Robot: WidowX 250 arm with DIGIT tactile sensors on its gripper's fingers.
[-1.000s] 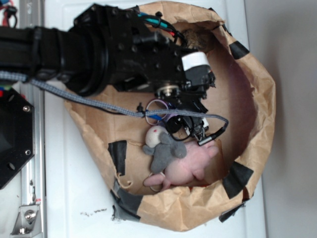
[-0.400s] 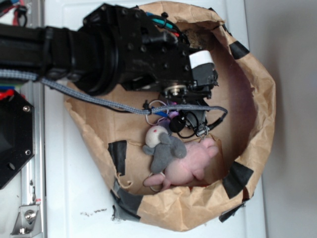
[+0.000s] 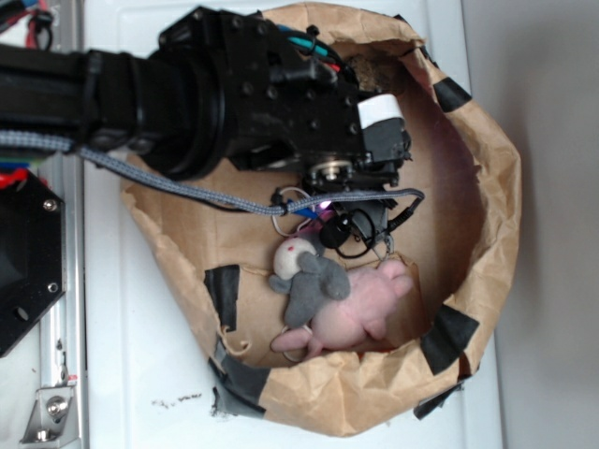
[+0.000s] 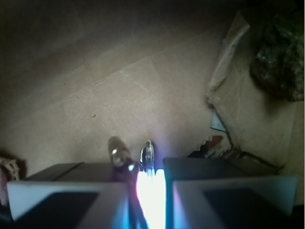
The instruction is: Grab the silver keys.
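In the wrist view my gripper (image 4: 147, 168) has its two fingers drawn almost together, with a thin shiny piece of the silver keys (image 4: 148, 153) pinched between them in a bright glare. A rounded metal bit pokes out beside it, and toothed key blades (image 4: 212, 144) lie just right of the fingers. In the exterior view the gripper (image 3: 325, 208) hangs under the black arm inside the paper bin. The thin round key ring (image 3: 294, 200) sticks out to its left, and small key parts (image 3: 384, 245) dangle just above the pink plush.
The brown paper bin wall (image 3: 487, 187), patched with black tape, rings the area. A grey-and-white plush mouse (image 3: 312, 279) and a pink plush (image 3: 363, 307) lie right below the gripper. A dark mottled lump (image 4: 280, 55) sits at the back. A braided cable (image 3: 187, 192) crosses the bin.
The arm shifted slightly right and away from the plush toys, and the dangling keys rose off the pink plush. Over the last half second almost nothing moved.
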